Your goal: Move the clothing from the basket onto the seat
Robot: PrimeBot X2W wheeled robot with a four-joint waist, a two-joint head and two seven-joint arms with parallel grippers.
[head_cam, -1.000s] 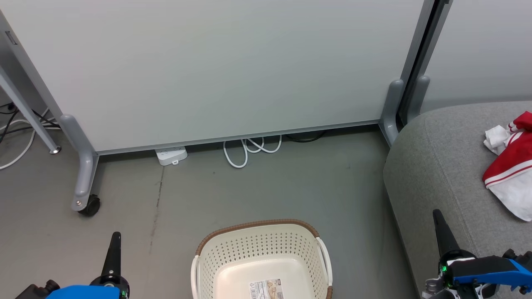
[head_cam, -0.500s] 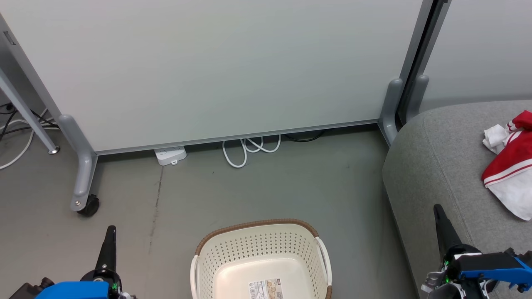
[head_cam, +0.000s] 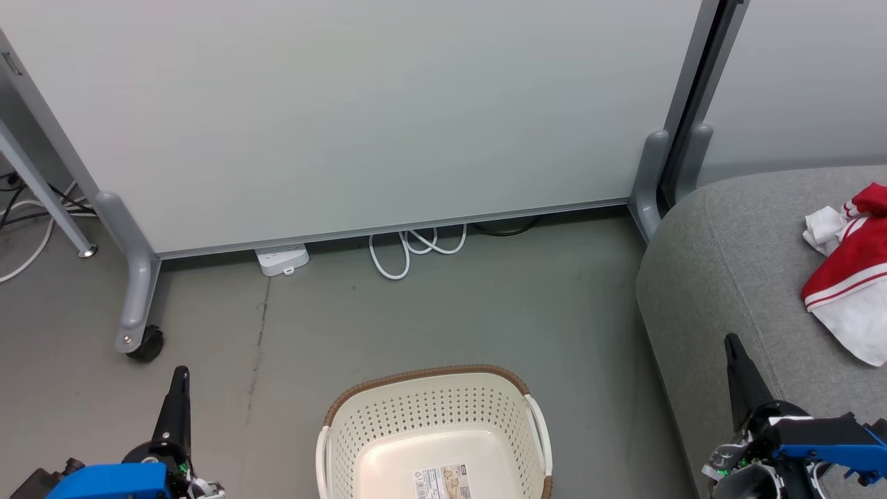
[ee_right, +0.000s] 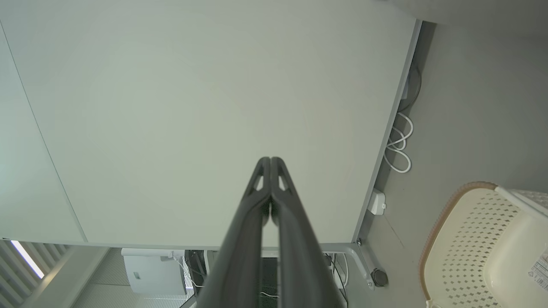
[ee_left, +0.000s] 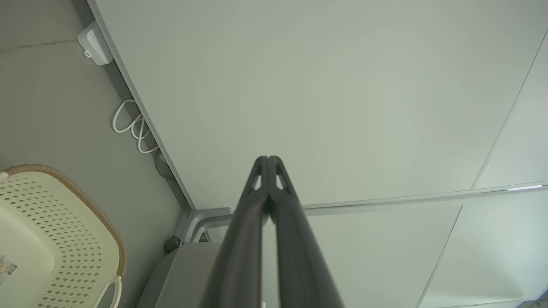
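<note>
basket (head_cam: 424,375) bare | clothing (head_cam: 851,274) heaped on seat (head_cam: 721,277) | left claw (head_cam: 179,378), right claw (head_cam: 730,343) pressed together, idle; seemingly nothing left to carry

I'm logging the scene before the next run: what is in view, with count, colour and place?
basket: one, cream with brown rim, on the floor, bottom centre; no clothing in the part that shows
label: one, white, printed, on the basket's bottom
clothing: one heap, red and white, on the seat at the right edge
seat: one, grey, right side
partition panels: two, pale, on grey legs, behind the basket
power strip: one, white, on the floor below the panel
cable: one coil, white, right of the power strip
castor: one, black, under the left leg
left gripper: dark fingers, shut, lower left
right gripper: dark fingers, shut, lower right
</note>
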